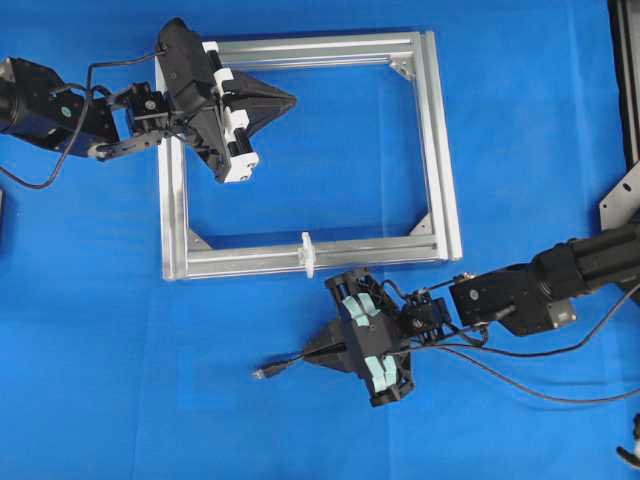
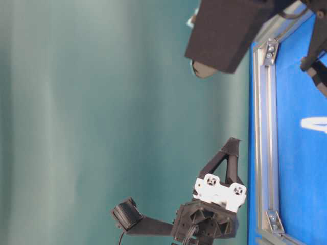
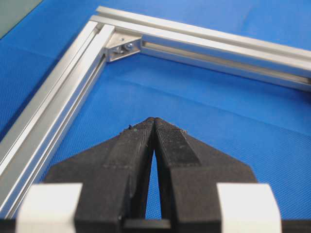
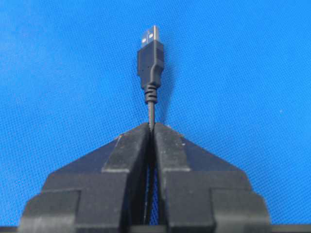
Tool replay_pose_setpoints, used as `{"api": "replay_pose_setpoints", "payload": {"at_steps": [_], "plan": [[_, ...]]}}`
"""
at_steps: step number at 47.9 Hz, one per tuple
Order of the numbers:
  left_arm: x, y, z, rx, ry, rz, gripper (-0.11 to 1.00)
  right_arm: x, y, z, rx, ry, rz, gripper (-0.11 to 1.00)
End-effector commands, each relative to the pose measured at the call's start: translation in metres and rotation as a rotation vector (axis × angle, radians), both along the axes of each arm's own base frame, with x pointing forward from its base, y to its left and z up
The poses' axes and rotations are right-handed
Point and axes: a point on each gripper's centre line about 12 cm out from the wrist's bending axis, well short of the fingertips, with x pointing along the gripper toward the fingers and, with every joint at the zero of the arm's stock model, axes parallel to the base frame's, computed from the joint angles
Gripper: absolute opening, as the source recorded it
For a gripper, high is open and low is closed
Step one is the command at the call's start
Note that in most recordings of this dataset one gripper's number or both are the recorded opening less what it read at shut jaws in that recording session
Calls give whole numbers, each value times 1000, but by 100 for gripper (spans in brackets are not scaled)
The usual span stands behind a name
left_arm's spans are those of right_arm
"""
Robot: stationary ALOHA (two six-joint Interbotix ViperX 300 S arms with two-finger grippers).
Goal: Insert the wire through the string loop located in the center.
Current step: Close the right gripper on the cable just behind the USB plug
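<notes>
Wire [image 1: 275,366] seen overhead near the desk's [image 1: 100,380] near edge, just outside the frame's [image 1: 440,150] near rail, plug end jutting left from the right gripper [image 1: 318,352], jaws clamped on the cable just behind the plug. String loop [image 1: 308,254] standing white at the middle of that near rail, close to the right gripper but apart from it. Left gripper [image 1: 285,99] hovering over the frame's far left corner, jaws pressed together on nothing.

Table-level view: frame [image 2: 265,148] lying flat on the blue desk [image 2: 301,178], loop [image 2: 314,124] a pale oval at the picture's right edge; right gripper's jaws hidden here.

Left wrist view: left gripper [image 3: 154,121] with jaw tips touching, empty, above blue cloth inside the frame [image 3: 58,92], a corner bracket [image 3: 124,46] ahead.

Right wrist view: right gripper [image 4: 151,127] pinched on the wire [image 4: 150,63], metal-tipped plug pointing straight ahead over bare blue desk [image 4: 252,73].
</notes>
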Motion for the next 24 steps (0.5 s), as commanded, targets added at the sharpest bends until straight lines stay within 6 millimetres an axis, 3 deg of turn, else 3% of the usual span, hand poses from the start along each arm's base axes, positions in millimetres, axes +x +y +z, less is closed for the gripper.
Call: {"api": "replay_pose_setpoints", "payload": {"at_steps": [1,9,24], "plan": [[2,0,15,17,-41,-5,0,6,0,10,9,-23,-7,-2],[2,-1,15,15,-40,-6,0,5,-1,16,1,-1,-7,-2],[1,0,15,14,-37,-4,0,-1,-3,59,-3,2,-10,-2]]}}
